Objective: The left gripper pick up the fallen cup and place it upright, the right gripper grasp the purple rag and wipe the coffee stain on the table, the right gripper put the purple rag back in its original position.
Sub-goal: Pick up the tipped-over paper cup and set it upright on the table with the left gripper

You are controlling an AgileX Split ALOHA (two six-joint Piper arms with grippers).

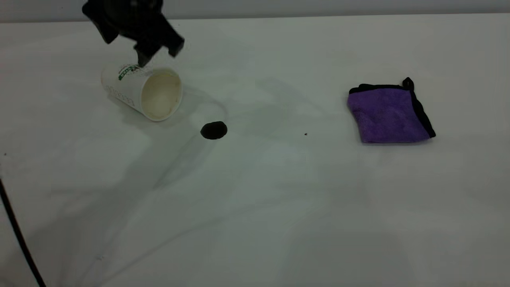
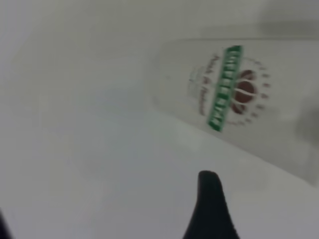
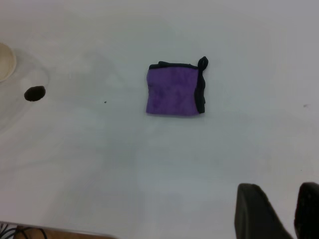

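Note:
The white paper cup [image 1: 143, 91] lies on its side on the white table [image 1: 279, 207] at the far left, mouth towards the coffee stain [image 1: 214, 130], a dark blot just beside it. My left gripper [image 1: 159, 55] hovers just above the cup, open and empty. The left wrist view shows one fingertip [image 2: 208, 179] near the cup's logo side [image 2: 234, 94]. The purple rag [image 1: 388, 113] lies folded at the right. The right wrist view shows the rag [image 3: 174, 89] and stain [image 3: 34, 93] well away from my right gripper [image 3: 286, 191], whose fingers are close together with nothing between them.
A tiny dark speck [image 1: 305, 134] lies between the stain and the rag. A thin black cable [image 1: 16, 235] runs along the front left edge. The table's far edge meets a grey wall [image 1: 318, 6]. The cup's rim [image 3: 4, 62] shows at the right wrist view's border.

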